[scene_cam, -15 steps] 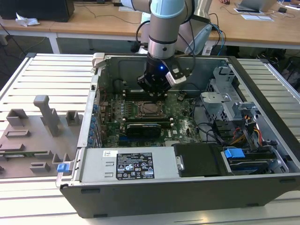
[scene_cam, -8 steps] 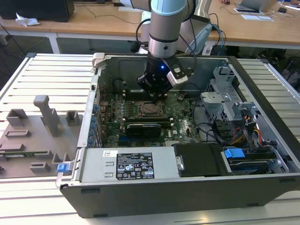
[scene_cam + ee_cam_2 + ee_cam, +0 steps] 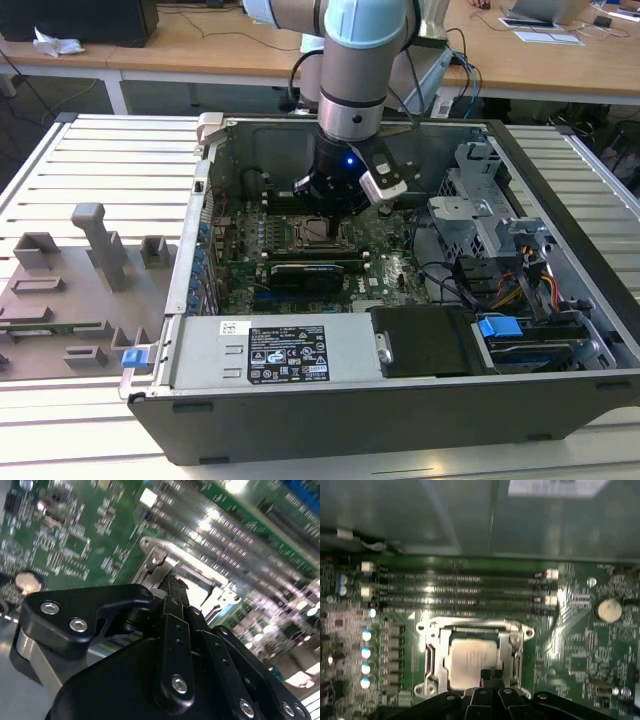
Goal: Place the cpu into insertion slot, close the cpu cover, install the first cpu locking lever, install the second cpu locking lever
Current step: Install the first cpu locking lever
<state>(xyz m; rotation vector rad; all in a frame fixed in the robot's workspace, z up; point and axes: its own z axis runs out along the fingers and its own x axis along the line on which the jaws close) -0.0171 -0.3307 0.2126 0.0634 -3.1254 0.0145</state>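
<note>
Exterior view: gripper [image 3: 333, 213] lowered into the open computer case [image 3: 560, 180], directly above the insertion slot [image 3: 320, 232] on the motherboard [image 3: 390, 268]. Long black card [image 3: 312, 270] just on the camera side of the gripper; drive cage [image 3: 470, 205] well off toward the exterior view's right. Grey fixture tray [image 3: 70, 290] outside the case, far off toward the exterior view's left.

Second wrist view: black fingers [image 3: 175, 610] drawn together to a narrow tip, nothing seen between them, tip resting at or just above the silver edge of the cpu cover [image 3: 165, 555]. Contact itself impossible to confirm. Coin battery [image 3: 28, 581] well clear to one side.

First wrist view: cpu [image 3: 472, 657] already seated flat in the socket, cover frame [image 3: 432, 652] lying down around it, chip top showing through the window. Fingertips just at the near edge of the chip. Memory slots [image 3: 460, 587] beyond the socket, row of capacitors [image 3: 366, 652] off to the side.

Judgement: lever step at hand. Best done with a slow, steady press and no sideways scrape across the chip. Memory slot latches and capacitors close enough to snag a wide sweep.
</note>
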